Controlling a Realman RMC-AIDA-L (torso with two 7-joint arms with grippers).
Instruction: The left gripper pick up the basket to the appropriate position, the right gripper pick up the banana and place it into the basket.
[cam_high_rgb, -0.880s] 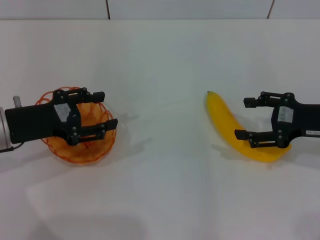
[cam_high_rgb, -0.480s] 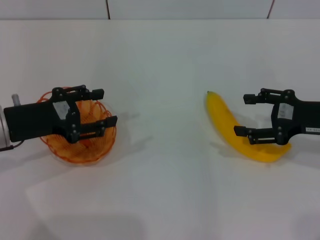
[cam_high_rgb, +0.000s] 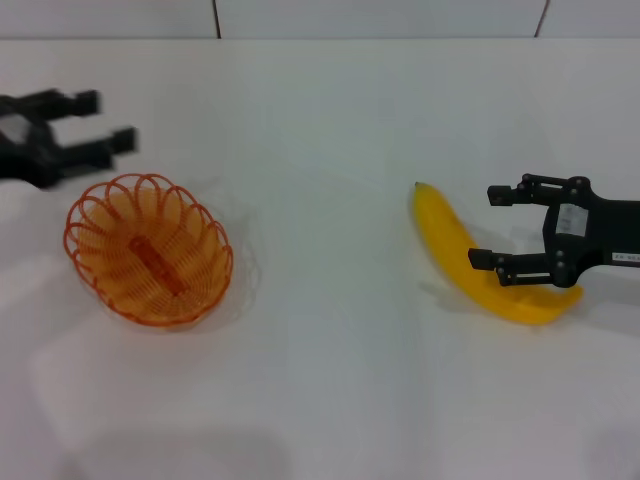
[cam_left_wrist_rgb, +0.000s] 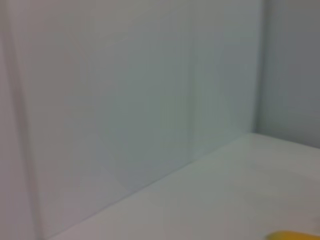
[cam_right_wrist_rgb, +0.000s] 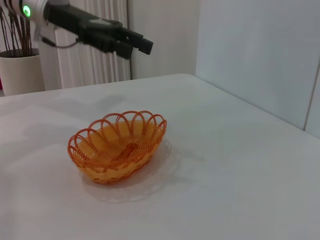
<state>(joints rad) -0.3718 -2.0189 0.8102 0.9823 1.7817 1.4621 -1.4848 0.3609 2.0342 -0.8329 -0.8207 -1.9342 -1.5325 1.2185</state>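
On my far left the left hand (cam_high_rgb: 95, 122) hangs raised above the white bench (cam_high_rgb: 320, 380), its two black fingers spread apart with nothing between them; from the right wrist camera I see it (cam_right_wrist_rgb: 134, 44) up in the air beyond the basket, a green light glowing on its arm. Just right of it and nearer to me, the orange wire basket (cam_high_rgb: 149, 249) sits on the bench by itself, upright, touched by neither hand, with open bench all around it. A potted plant (cam_right_wrist_rgb: 19, 65) and pale curtains (cam_right_wrist_rgb: 90, 60) stand behind that arm, well off the bench. Across a wide bare stretch, the banana (cam_high_rgb: 460, 260) lies flat on the bench, one pointed tip toward the wall. The right hand (cam_high_rgb: 490, 228) comes in from the right edge, fingers parted: the nearer one lies over the banana's lower half, the farther one over bare bench beyond it. It carries white labels whose print I cannot read. A sliver of yellow (cam_left_wrist_rgb: 292, 235) shows in the left wrist camera.
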